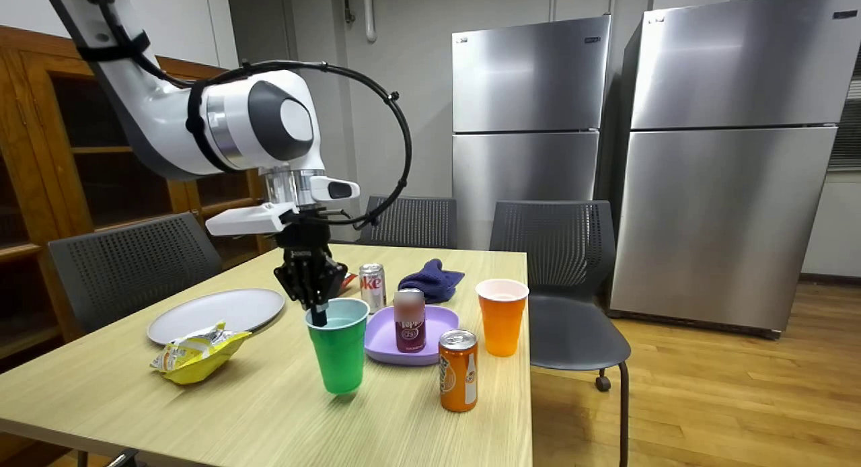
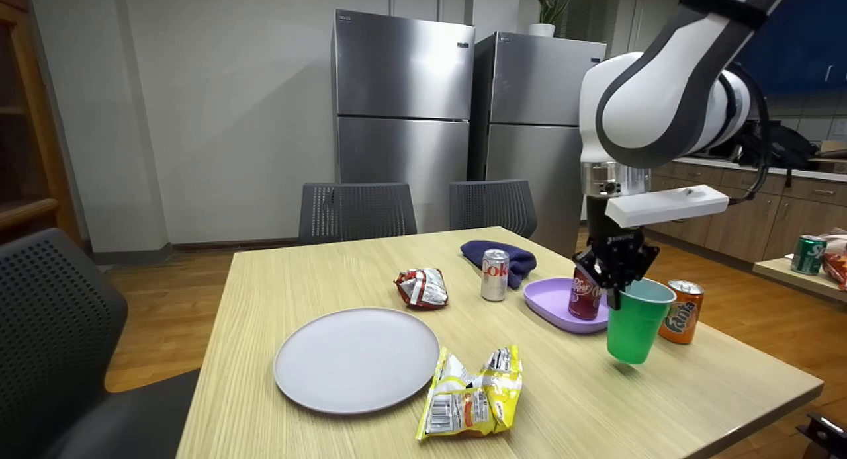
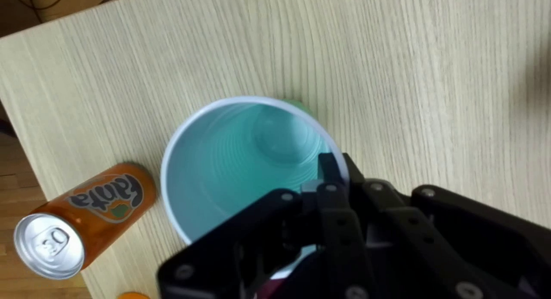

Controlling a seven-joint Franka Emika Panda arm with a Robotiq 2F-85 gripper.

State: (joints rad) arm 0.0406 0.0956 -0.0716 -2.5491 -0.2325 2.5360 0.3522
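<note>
A green plastic cup (image 1: 342,356) with a pale blue inside is held at its rim by my gripper (image 1: 319,315). In the wrist view, one fingertip is inside the cup (image 3: 241,161) and one is outside, with the rim pinched between them (image 3: 343,167). The cup leans slightly, and its base is at or just above the table; I cannot tell which. An orange Fanta can (image 1: 458,373) stands close by the cup. A purple plate (image 1: 440,322) with a dark red Dr Pepper can (image 2: 583,297) on it is behind the cup.
An orange cup (image 1: 502,319) stands near the table edge. A Coke can (image 2: 495,274), a dark blue cloth (image 2: 519,257) and a red chip bag (image 2: 422,288) lie farther back. A grey plate (image 2: 357,360) and yellow chip bag (image 2: 473,396) are across the table. Chairs (image 1: 551,265) surround it.
</note>
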